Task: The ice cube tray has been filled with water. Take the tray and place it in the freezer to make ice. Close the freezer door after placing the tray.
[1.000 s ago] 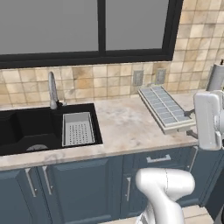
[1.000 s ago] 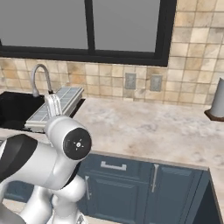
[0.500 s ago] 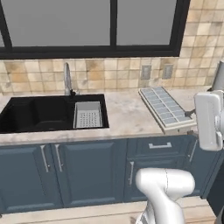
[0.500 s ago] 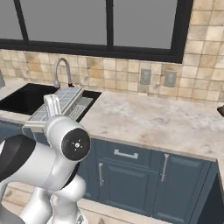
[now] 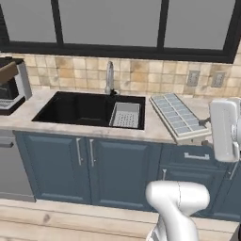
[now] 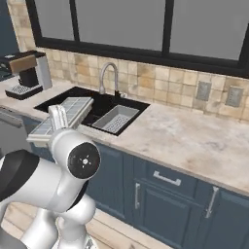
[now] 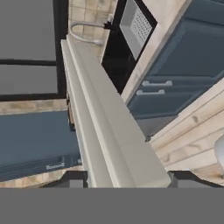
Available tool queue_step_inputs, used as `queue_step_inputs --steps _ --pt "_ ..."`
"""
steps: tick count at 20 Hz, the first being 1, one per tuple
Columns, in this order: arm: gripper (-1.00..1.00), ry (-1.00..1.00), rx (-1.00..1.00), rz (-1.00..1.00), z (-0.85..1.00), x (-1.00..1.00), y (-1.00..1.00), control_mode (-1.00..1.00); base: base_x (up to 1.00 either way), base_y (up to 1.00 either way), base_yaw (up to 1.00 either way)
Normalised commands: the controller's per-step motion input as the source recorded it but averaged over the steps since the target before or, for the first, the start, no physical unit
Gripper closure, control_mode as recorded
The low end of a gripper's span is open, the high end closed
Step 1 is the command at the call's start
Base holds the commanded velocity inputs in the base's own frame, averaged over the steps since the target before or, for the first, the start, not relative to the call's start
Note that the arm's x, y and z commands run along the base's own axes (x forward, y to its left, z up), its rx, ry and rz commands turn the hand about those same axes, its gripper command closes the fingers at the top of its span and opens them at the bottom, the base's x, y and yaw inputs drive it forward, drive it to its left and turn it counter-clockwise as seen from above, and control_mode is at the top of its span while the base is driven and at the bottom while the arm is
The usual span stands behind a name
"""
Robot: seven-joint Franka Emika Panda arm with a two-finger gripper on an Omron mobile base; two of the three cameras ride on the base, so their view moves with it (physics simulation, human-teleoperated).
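Nearest, hand view: gripper (image 7: pixel 127 178) with its two dark finger tips (image 7: pixel 72 178) clamped on either side of the ice cube tray (image 7: pixel 109 131), seen edge-on as a long pale-grey bar running away from the hand.

Under and beside the tray in the same view: wooden floor (image 7: pixel 192 144) and dark blue cabinet fronts (image 7: pixel 175 87), so carried in the air in front of the cabinets, not resting on the counter.

Left base view: ice cube tray (image 5: pixel 176 114) held roughly level just beside the white arm link (image 5: pixel 225 129), one short end at the gripper. Grid of square cells facing up, with the pale-blue sheen of the water (image 5: pixel 172 107). Right base view: same tray (image 6: pixel 65 114) just above and behind the arm's round joint (image 6: pixel 83 159).

Middle distance: beige stone counter (image 5: pixel 155 134) over the blue cabinets, with a black sink (image 5: pixel 75 108) set into it. Perforated grey strainer basket (image 5: pixel 125 115) sitting at the right end of the sink basin. Curved metal faucet (image 5: pixel 109 77) behind the sink.

Far left of the counter: coffee machine (image 5: pixel 10 87).

Farthest: tan tiled backsplash with two wall outlets (image 5: pixel 192 78), and above it a dark-framed window (image 5: pixel 117 21).
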Motion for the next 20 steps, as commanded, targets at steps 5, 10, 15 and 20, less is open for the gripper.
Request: queue_step_inputs --steps 5,10,15,20 --pt "1.00 0.00 0.00 0.00 0.00 0.00 0.00 1.00 -0.11 0.35 0.49" --pt "1.00 0.00 0.00 0.00 0.00 0.00 0.00 1.00 0.00 0.41 0.51" --pt "1.00 0.00 0.00 0.00 0.00 0.00 0.00 1.00 0.00 0.45 0.53" --pt "1.00 0.00 0.00 0.00 0.00 0.00 0.00 1.00 0.00 0.47 0.56"
